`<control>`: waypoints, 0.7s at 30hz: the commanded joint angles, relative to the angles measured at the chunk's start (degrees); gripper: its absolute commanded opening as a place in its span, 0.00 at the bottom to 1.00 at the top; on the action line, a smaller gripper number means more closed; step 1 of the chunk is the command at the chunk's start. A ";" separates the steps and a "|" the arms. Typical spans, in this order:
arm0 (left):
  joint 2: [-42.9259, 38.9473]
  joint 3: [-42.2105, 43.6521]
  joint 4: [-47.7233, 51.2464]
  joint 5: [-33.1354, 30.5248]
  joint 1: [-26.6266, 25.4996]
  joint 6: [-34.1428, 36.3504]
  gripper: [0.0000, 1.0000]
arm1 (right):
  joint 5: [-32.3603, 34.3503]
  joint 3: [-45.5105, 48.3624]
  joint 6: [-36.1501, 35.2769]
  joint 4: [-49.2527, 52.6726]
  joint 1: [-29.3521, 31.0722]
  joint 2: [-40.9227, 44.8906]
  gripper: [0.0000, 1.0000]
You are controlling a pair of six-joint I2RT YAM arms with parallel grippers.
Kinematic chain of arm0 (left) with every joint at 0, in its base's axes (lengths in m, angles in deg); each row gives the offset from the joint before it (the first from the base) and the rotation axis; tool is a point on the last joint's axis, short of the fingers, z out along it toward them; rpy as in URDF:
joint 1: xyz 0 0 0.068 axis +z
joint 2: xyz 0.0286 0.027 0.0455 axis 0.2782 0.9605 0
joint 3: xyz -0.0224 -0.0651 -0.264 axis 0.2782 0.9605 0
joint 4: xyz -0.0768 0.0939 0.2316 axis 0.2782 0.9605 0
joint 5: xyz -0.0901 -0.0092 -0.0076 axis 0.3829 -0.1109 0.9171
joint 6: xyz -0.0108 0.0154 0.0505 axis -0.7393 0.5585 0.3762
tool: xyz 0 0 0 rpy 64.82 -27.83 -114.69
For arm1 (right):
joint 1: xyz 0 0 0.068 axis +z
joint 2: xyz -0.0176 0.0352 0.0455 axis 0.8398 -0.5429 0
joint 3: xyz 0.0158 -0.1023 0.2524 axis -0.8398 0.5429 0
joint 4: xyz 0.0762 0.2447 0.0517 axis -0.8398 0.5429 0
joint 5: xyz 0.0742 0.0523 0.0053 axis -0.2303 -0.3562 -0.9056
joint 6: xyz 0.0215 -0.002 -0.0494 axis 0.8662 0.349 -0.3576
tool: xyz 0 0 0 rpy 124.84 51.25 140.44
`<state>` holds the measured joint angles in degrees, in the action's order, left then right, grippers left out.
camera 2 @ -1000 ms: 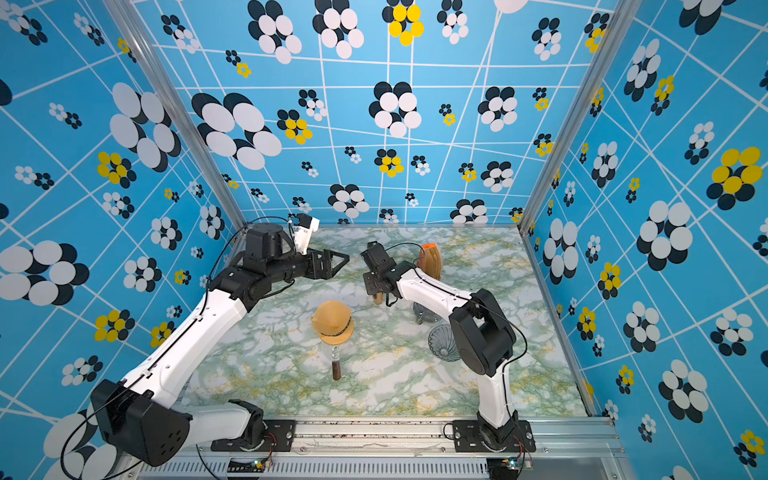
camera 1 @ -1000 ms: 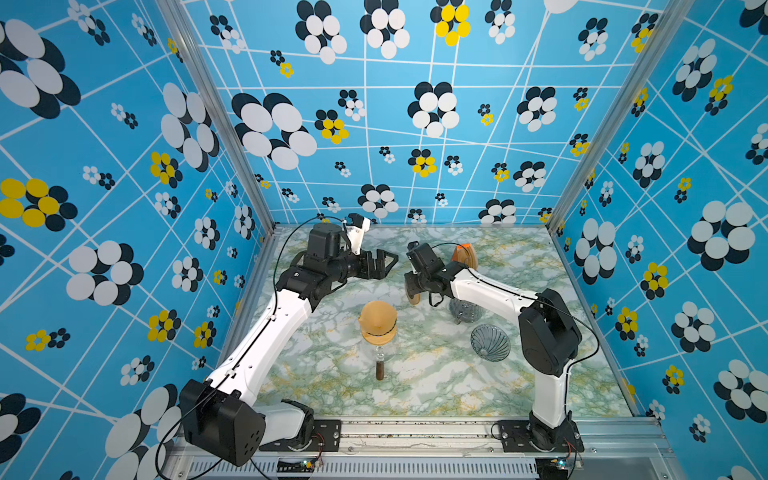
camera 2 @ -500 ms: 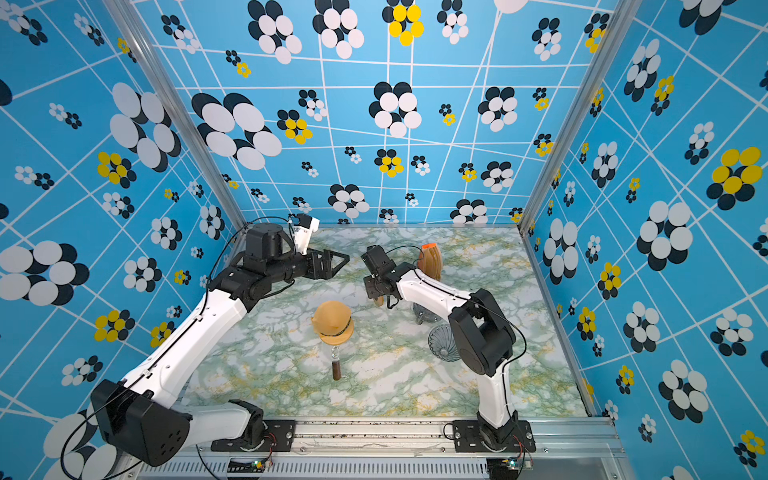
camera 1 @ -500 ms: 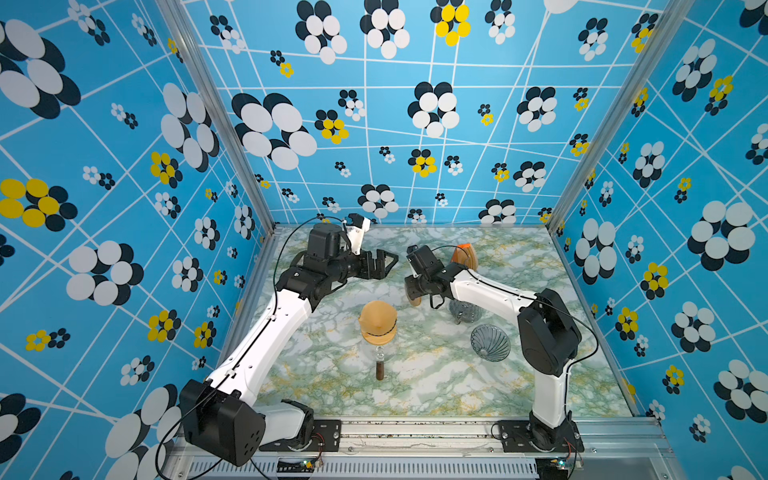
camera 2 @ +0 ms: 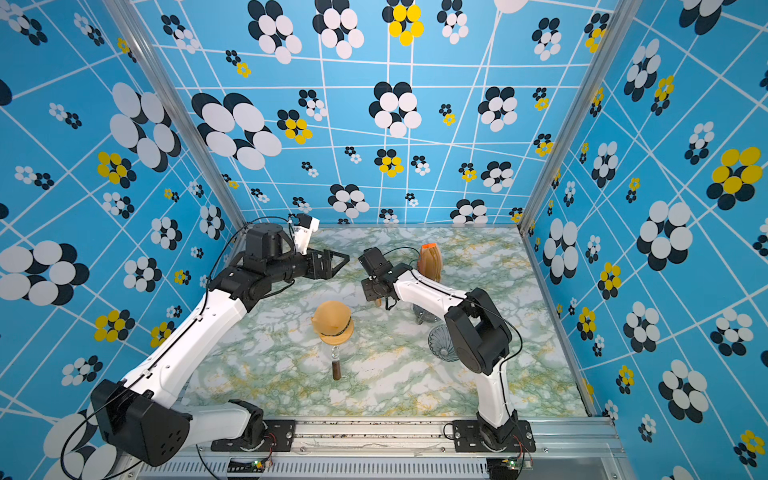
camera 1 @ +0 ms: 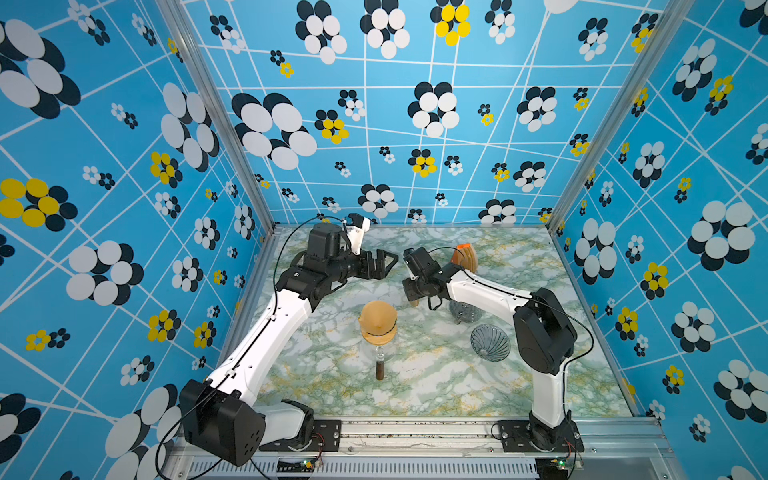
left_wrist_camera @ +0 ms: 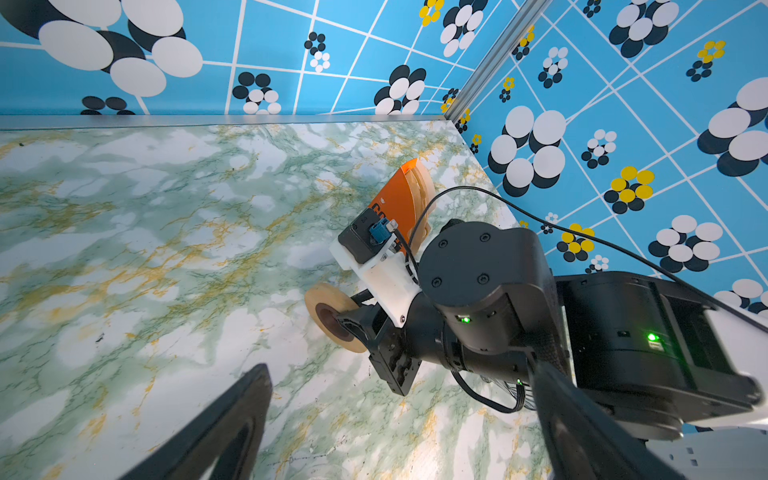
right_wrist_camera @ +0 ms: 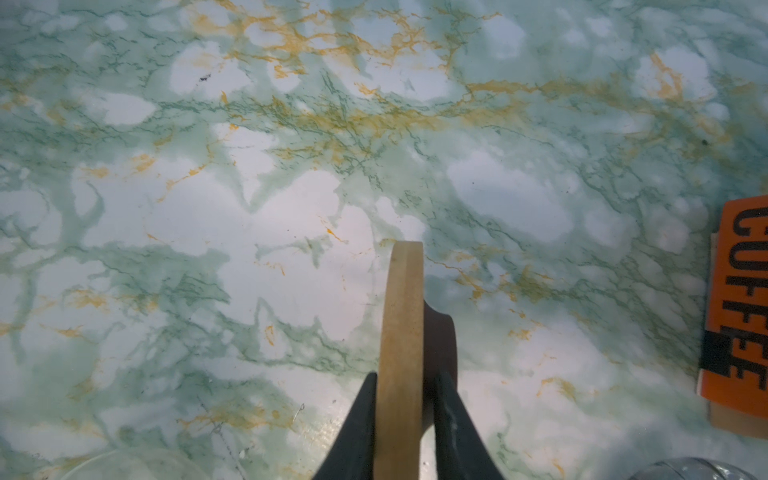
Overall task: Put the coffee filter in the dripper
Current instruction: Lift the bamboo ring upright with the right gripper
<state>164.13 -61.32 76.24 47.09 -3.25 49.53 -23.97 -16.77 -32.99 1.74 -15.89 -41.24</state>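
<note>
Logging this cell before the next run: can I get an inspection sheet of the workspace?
Surface: green-and-white marble-pattern tabletop, no spills seen.
Job's things: grey ribbed glass dripper in the open; second dripper partly under the right arm; orange pack of brown paper filters upright at the back; tan cone atop a clear glass vessel with brown handle.
Clutter: nothing seen.
Grippers: left gripper open, empty; right gripper flanks a round wooden ring on edge, grip unclear.
Cables: black wrist-camera cable arcs beside the pack.
Surroundings: blue flower-print walls, aluminium frame.
</note>
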 commanded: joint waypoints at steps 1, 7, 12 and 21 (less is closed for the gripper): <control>-1.39 -0.19 0.57 -0.13 -0.12 0.86 0.99 | 0.38 -1.51 -1.02 2.22 0.52 -1.86 0.24; -1.39 -0.26 0.56 -0.08 -0.11 0.87 0.99 | 1.27 -1.60 -1.08 2.60 0.69 -1.49 0.19; -1.38 -0.19 0.51 -0.17 -0.15 0.83 0.99 | 0.99 -0.41 0.28 1.97 0.69 1.28 0.16; -2.42 0.66 -0.64 1.86 -0.95 3.35 0.99 | -1.00 4.72 2.29 0.69 -0.31 10.23 0.15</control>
<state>163.96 -61.32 76.22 47.63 -3.49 50.82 -24.08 -13.58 -32.05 2.64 -15.58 -36.02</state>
